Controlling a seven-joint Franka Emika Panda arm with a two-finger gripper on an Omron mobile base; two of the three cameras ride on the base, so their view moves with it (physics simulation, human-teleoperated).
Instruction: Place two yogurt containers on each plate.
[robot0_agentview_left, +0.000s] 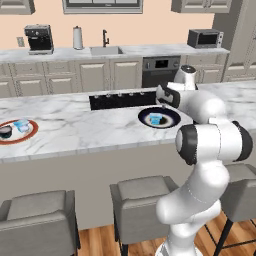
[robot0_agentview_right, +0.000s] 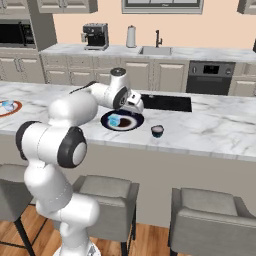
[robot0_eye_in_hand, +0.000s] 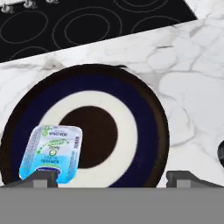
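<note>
A home kitchen: marble island with cooktop (robot0_agentview_left: 122, 100), wall oven (robot0_agentview_left: 161, 70), sink (robot0_agentview_left: 105, 50), coffee machine (robot0_agentview_left: 39, 39), microwave (robot0_agentview_left: 205, 38).

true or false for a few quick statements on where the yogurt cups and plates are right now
1. The dark plate holds one light blue yogurt cup. True.
2. A dark yogurt cup stands on the counter beside the dark plate. True.
3. The red-rimmed plate is bare. False: it holds two cups.
4. The gripper is clamped on the light blue cup. False: its jaws stand open above the plate.
5. The dark plate sits on the cooktop. False: it rests on the marble in front of it.
</note>
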